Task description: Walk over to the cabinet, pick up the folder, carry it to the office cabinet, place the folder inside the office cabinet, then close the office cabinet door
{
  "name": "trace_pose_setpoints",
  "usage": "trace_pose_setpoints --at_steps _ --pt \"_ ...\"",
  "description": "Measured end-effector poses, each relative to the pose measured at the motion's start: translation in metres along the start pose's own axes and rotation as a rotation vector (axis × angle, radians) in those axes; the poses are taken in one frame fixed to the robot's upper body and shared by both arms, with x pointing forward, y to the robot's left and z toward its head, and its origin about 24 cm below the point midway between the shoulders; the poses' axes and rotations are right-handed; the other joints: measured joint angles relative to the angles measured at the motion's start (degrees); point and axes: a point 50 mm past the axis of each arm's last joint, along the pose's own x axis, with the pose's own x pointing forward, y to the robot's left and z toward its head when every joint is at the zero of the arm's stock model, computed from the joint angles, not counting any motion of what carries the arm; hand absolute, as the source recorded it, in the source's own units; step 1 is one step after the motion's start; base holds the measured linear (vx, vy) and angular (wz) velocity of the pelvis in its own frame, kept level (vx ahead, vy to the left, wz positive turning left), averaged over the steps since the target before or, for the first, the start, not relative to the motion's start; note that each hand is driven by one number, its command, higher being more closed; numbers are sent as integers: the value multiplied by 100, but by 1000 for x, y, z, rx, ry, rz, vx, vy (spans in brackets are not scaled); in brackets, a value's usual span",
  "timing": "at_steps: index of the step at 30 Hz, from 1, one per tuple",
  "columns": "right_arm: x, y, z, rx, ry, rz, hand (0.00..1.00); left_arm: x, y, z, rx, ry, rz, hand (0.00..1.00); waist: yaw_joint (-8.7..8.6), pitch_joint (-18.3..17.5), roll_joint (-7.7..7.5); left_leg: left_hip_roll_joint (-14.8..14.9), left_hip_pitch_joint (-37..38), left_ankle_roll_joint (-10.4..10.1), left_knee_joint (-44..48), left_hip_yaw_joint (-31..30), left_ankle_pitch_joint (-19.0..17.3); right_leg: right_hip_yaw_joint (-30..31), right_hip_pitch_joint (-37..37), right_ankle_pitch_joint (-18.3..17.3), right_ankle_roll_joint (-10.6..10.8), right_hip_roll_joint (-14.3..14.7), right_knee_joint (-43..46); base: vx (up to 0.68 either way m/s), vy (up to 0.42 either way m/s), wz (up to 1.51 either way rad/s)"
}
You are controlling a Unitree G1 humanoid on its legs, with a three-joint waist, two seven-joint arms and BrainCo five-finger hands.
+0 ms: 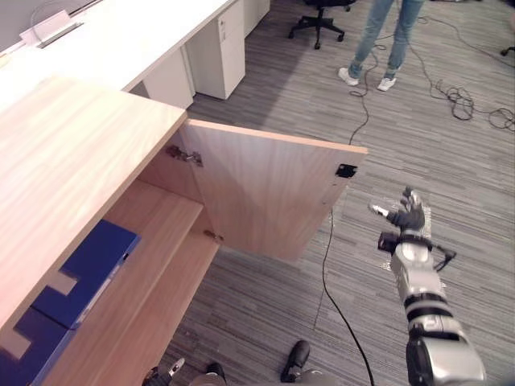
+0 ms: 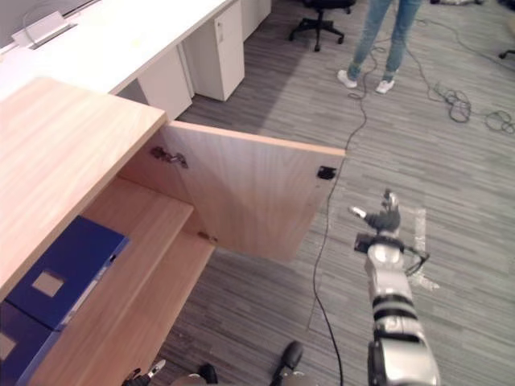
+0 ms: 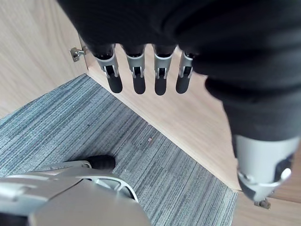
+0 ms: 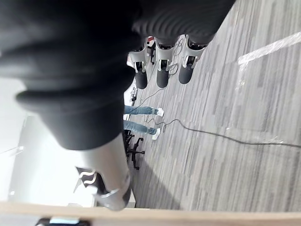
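The wooden office cabinet (image 1: pixel 72 153) stands at my left with its door (image 1: pixel 265 193) swung wide open. A blue folder (image 1: pixel 92 265) lies flat on the shelf inside, and a second blue folder (image 2: pixel 12 342) lies nearer to me. My right hand (image 1: pixel 408 215) hovers in the air past the door's free edge, a little apart from it, open with straight fingers (image 4: pixel 162 70) and holding nothing. Low by the cabinet's bottom panel, my left hand (image 3: pixel 138 75) hangs open and empty above the carpet.
A long white desk with drawer units (image 1: pixel 217 48) runs along the back left. A person (image 1: pixel 378 40) stands on the carpet at the back beside a black office chair (image 1: pixel 322 20). Loose cables (image 1: pixel 463 100) lie at the back right.
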Motion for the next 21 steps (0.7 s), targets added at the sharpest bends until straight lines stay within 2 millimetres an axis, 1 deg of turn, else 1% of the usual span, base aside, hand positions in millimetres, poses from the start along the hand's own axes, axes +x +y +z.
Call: trace_pose_setpoints --at_steps 1,2,4,7,8,9,10,12,14,16,21 --pt "8 0 12 -2 -18 3 0 0 -1 1 -13 -5 -3 0 8 60 29 -51 -72 49 67 -89 -21 -66 5 29 24 -72 1 -19 78 32" --pt "12 0 17 -8 -24 4 0 0 -2 2 -18 -8 -5 0 31 97 50 -77 -111 72 111 -121 -35 -91 5 46 26 -108 1 -21 105 30" --pt "24 1 38 4 -42 8 0 -1 -5 1 -30 -8 -14 0 125 246 152 -163 -234 165 259 -218 -91 -162 2 120 76 -239 2 -18 91 24" --pt "32 5 52 19 -46 27 0 -3 -8 -4 -38 3 -22 0 195 396 271 -260 -382 245 420 -339 -140 -229 -9 197 84 -363 2 -13 90 22" --pt "33 6 54 21 -44 31 0 -4 -9 -5 -34 2 -25 0 209 430 292 -279 -430 269 474 -376 -155 -236 -10 207 84 -385 2 -20 83 18" --pt "36 10 61 24 -44 46 0 -4 -10 -5 -31 -2 -30 0 251 500 322 -314 -502 295 550 -397 -171 -243 -34 237 98 -419 2 -40 85 16" --pt "39 8 67 55 -44 22 0 -5 -11 -5 -28 -5 -36 0 276 588 356 -317 -554 311 605 -424 -180 -256 -49 267 92 -447 2 -35 70 12" --pt "42 4 75 47 -55 21 0 -6 -11 -7 -26 0 -37 0 281 610 368 -327 -716 325 705 -445 -189 -266 -157 306 59 -471 2 -55 51 7" --pt "43 5 82 51 -69 24 0 -6 -12 -7 -34 -1 -39 0 282 686 394 -325 -795 327 780 -459 -190 -267 -193 328 39 -471 3 -60 40 2" --pt "45 7 83 30 -54 31 0 -6 -14 -6 -38 -5 -44 0 285 729 447 -319 -827 326 831 -473 -190 -267 -197 336 29 -459 2 -58 27 1" --pt "46 7 90 -58 -79 64 0 -7 -17 -5 -30 -16 -55 0 281 801 505 -249 -917 322 920 -502 -193 -264 -235 334 26 -422 1 -38 11 1"
